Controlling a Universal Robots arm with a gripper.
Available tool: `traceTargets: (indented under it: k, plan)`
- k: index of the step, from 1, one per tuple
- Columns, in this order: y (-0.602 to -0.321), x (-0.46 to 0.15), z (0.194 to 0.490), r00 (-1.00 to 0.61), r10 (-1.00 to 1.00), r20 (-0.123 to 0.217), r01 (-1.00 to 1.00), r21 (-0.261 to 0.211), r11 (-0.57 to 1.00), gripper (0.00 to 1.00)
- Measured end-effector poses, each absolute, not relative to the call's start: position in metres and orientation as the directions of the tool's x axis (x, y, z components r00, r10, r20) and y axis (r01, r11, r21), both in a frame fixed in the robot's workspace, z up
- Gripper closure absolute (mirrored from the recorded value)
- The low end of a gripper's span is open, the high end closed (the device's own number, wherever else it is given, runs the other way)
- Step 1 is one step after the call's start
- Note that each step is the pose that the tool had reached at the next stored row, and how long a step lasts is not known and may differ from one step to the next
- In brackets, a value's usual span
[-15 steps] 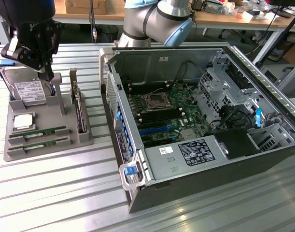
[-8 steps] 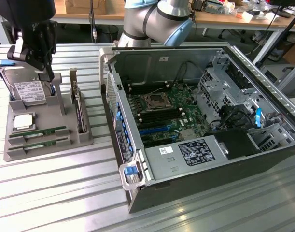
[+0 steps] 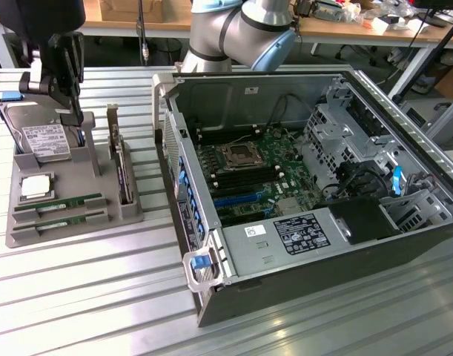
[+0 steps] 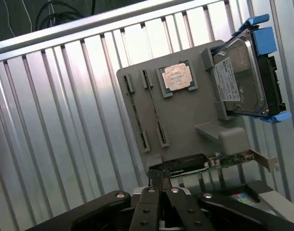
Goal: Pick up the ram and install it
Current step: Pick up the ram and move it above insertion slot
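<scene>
My gripper [image 3: 77, 117] is pinched shut with nothing in it, hanging over the gray tray [image 3: 74, 178] near the hard drive [image 3: 44, 139] and expansion card [image 3: 118, 159]. The ram [image 3: 58, 202] lies flat in its tray slot, right beside its twin [image 3: 61, 217].

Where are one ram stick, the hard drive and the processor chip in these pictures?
ram stick [image 3: 59, 202]: exterior view, middle of its green upper edge.
hard drive [image 3: 44, 139]: exterior view, on its white label.
processor chip [image 4: 177, 77]: wrist view, centre of its metal lid.
</scene>
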State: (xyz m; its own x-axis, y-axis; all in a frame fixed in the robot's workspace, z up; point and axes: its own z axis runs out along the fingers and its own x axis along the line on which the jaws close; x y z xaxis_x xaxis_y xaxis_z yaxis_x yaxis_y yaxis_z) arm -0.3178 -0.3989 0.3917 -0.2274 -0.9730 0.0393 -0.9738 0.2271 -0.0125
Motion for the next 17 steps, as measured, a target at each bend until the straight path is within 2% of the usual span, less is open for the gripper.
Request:
traceTargets:
  k: [17]
  plan:
    - [-0.3990, -0.3178, 0.3913, 0.067, -0.995, 0.070, -0.998, -0.015, -0.068, 0.89]
